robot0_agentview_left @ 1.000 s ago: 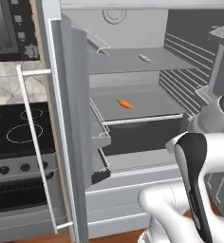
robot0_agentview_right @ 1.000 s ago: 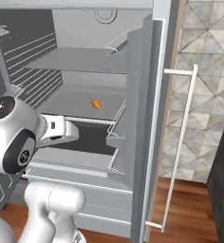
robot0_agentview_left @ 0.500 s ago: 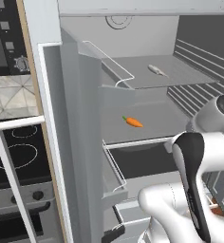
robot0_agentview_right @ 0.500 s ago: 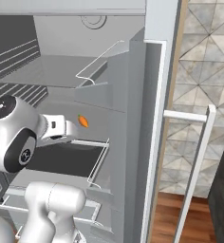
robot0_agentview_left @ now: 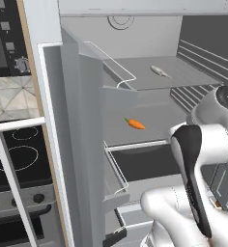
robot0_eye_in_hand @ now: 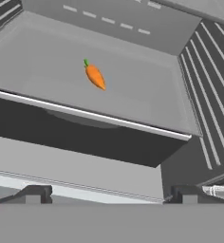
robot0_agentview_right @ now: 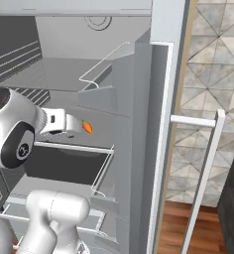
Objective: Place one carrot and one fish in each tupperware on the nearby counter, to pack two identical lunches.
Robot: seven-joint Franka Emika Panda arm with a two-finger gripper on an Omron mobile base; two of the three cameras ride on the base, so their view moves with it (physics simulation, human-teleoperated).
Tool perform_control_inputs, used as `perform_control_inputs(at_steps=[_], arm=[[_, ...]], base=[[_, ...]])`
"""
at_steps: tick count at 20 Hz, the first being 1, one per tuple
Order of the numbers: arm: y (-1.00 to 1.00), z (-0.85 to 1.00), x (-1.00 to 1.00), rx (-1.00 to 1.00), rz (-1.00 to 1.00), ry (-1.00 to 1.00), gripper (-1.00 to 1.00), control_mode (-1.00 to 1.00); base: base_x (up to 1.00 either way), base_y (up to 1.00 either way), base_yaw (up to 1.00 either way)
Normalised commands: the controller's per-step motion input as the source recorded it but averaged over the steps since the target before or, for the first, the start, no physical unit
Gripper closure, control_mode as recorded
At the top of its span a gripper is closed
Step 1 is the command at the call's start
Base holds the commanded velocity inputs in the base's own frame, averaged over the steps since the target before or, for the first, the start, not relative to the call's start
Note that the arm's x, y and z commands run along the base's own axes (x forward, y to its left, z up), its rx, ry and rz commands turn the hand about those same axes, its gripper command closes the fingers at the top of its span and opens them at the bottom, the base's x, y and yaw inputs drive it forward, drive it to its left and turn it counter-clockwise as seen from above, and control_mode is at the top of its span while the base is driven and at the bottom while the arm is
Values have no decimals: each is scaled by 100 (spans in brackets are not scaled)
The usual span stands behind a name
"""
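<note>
The gripper [robot0_eye_in_hand: 107, 192] is standing with its jaws spread wide and gripping nothing, its two dark fingertips [robot0_eye_in_hand: 34, 192] well apart at the bottom of the hand view; it is facing into the open refrigerator [robot0_agentview_left: 135, 72], short of the middle shelf [robot0_eye_in_hand: 47, 71]; the carrot [robot0_eye_in_hand: 94, 75], bright orange with a green top, is lying alone on that shelf [robot0_agentview_left: 154, 123], clear of the fingertips, with its green end pointing toward the back wall; the silver-grey fish [robot0_agentview_left: 159, 71] is resting on the upper shelf [robot0_agentview_left: 183, 77], well above the carrot [robot0_agentview_left: 135, 123]; in the right base view the carrot [robot0_agentview_right: 87, 126] is showing just beyond the white wrist [robot0_agentview_right: 57, 121]; a black stovetop [robot0_agentview_left: 19, 154] is sitting left of the refrigerator
</note>
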Motion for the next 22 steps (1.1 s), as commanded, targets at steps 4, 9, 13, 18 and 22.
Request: perform_control_inputs(at_steps=[4, 9, 13, 18, 22], arm=[[0, 66, 3, 12, -6, 0, -100, -100], [0, 58, 12, 12, -1, 0, -100, -100], [-5, 18, 36, 3, 0, 0, -100, -100], [-7, 8, 30, 0, 0, -4, -100, -100], [-6, 10, 32, -2, 0, -6, -100, -100]], base=[[0, 0, 0], [0, 0, 0], [0, 0, 0], [0, 0, 0], [0, 0, 0]])
